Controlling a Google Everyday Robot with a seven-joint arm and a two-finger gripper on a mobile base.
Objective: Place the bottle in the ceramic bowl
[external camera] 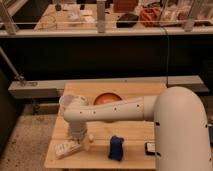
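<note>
**Step in hand:** reaching for the grasp. Nothing is lifted yet and the bowl awaits its load.

1. The bottle (67, 148) is small, flattish whitish plastic. It lies on its side at the front left corner of the wooden table (134, 137). It looks smooth and light, and would probably slide if nudged.
2. White cup (65, 100), plain and round, stands at the back left, partly hidden behind the arm.
3. Gripper (83, 140) points down at the tabletop, just beside the bottle's right end. Its fingers are spread and nothing is between them.
4. The ceramic bowl (107, 98) is round and shallow with an orange-brown glaze. It sits at the back middle, its near side covered by the white forearm (117, 109). Nothing is seen in it.
5. Blue object (116, 148) is soft-looking and lumpy, at the front middle.
6. Flat black-and-white box (150, 148) lies at the front right, near the robot's body.

**Next move, as judged:** shift a little left and settle the fingers astride the bottle's thin dimension. Then close and lift, and carry it back and right to the bowl — passing clear of the cup.
</note>
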